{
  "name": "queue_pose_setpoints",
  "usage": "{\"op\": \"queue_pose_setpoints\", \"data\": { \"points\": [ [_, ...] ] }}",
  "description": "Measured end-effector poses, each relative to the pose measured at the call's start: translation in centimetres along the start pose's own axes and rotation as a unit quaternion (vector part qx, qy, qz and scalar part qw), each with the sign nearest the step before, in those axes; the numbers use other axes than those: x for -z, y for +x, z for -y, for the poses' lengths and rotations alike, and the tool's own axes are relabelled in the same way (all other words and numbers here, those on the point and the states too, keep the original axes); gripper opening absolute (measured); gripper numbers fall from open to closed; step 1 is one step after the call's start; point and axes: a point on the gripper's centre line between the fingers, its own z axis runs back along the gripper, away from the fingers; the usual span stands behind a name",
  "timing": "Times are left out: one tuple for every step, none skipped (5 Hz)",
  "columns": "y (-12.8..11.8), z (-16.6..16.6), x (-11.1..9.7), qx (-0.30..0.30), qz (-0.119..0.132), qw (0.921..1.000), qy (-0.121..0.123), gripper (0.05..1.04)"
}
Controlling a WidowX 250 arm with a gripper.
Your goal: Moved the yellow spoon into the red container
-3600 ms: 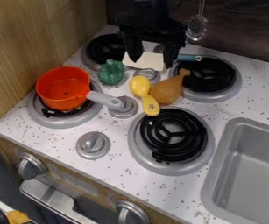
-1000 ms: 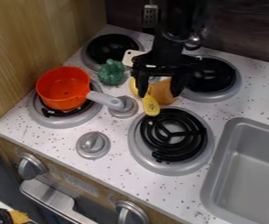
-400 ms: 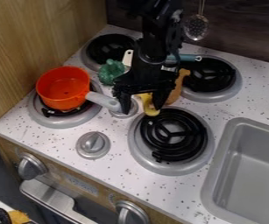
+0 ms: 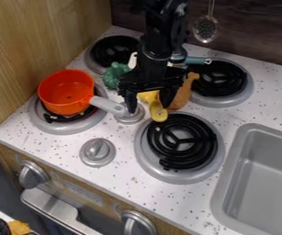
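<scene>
Camera view: the bright yellow spoon (image 4: 158,113), its handle end rounded, lies on the speckled white bench (image 4: 133,172) beside the brown drumstick (image 4: 182,97), partly hidden by the hand (image 4: 149,106), its fingers spread.

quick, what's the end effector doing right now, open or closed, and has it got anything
End effector: open, fingers apart, yellow spoon not clamped between them.

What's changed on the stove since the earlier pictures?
The gripper has moved from the back of the stove toward the camera, then a little left in the picture, and since the last shot slightly back up. It is now at the spoon, fingers apart; nothing was visibly taken hold of or let go. The spoon, pot and drumstick look unmoved.
</scene>
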Motion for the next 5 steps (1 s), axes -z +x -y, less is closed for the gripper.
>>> {"op": "queue_pose_setpoints", "data": {
  "points": [
    [0.2, 0.4, 0.1, -0.002, 0.002, 0.9999, -0.011, 0.999],
    [0.9, 0.6, 0.9, -0.008, -0.01, 0.9997, -0.019, 0.999],
    [0.9, 0.9, 1.8, -0.009, -0.016, 0.9995, -0.024, 0.999],
    [0.7, 1.4, 2.6, -0.007, -0.031, 0.9989, -0.036, 0.999],
    [0.7, 1.2, 2.8, -0.012, -0.034, 0.9988, -0.035, 0.999]
  ]
}}
